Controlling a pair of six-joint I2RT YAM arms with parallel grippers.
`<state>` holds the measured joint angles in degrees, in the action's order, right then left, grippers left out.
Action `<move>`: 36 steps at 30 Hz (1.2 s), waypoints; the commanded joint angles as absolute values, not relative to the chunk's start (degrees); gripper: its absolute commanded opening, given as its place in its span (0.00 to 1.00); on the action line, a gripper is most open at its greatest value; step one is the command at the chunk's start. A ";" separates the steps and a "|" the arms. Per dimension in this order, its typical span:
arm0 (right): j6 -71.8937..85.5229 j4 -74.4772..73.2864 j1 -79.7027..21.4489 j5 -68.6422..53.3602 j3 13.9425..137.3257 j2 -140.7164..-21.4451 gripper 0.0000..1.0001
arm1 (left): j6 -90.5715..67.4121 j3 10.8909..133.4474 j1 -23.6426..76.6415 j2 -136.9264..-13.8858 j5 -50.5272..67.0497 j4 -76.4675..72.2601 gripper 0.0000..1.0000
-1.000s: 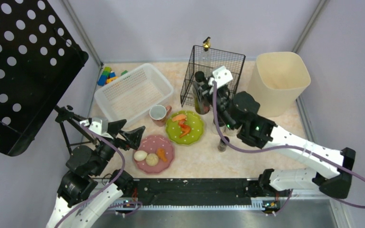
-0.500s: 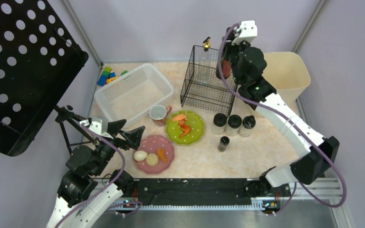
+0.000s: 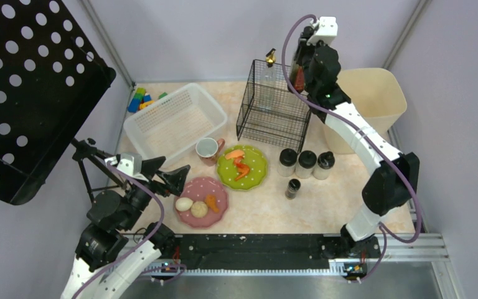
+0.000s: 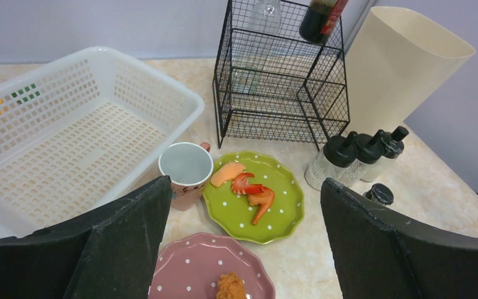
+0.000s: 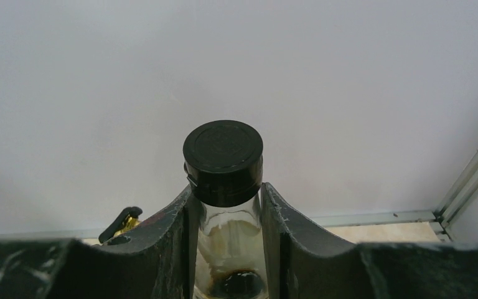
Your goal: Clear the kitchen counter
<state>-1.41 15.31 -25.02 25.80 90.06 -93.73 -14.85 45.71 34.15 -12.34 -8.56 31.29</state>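
Note:
The kitchen counter is beige-pink marbled stone. My right gripper is shut on a dark sauce bottle with a red label and holds it high over the back right corner of the black wire rack. In the right wrist view both fingers clamp the bottle's neck below its black cap. The bottle also shows in the left wrist view. My left gripper is open and empty, hovering near the pink plate; in its own view it faces the green plate.
On the counter stand a white basket, a mug, a green plate with food, three shaker bottles, a small jar, a beige bin and toy blocks. A clear bottle stands in the rack. A black perforated panel hangs at the left.
My right arm has moved the sauce bottle level from in front of the rack to above the rack's back right corner. The left arm has not moved.

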 commanded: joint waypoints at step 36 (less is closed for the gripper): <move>3.61 39.57 -23.64 23.31 80.92 -101.00 0.00 | -14.33 45.78 33.71 -13.61 -8.19 29.62 0.94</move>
